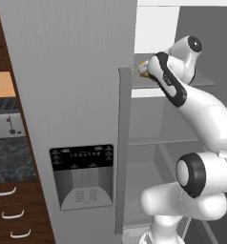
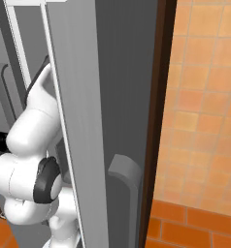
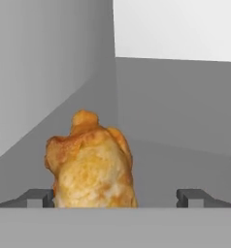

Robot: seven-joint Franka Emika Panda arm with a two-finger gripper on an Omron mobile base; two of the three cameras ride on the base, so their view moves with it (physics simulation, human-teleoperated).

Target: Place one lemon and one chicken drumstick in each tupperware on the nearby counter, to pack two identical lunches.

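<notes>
A golden-orange chicken drumstick (image 3: 90,167) lies on a grey fridge shelf (image 3: 185,160), bulbous end toward the camera. My gripper (image 3: 115,198) is open. Its left fingertip (image 3: 40,197) sits against the drumstick's left side, while the right one stands well apart from it. In the left base view the arm reaches into the open fridge at upper-shelf height, where a bit of the drumstick (image 1: 143,68) shows beside the hand. The black marbled counter (image 1: 10,164) lies to the left of the fridge. The lemons and tupperwares are out of view.
The closed fridge door (image 1: 72,95) with its dispenser panel (image 1: 82,176) stands left of the arm. The open door (image 2: 112,121) stands close on the arm's right, with an orange tiled wall (image 2: 205,97) behind. Dark wood drawers (image 1: 13,209) sit under the counter.
</notes>
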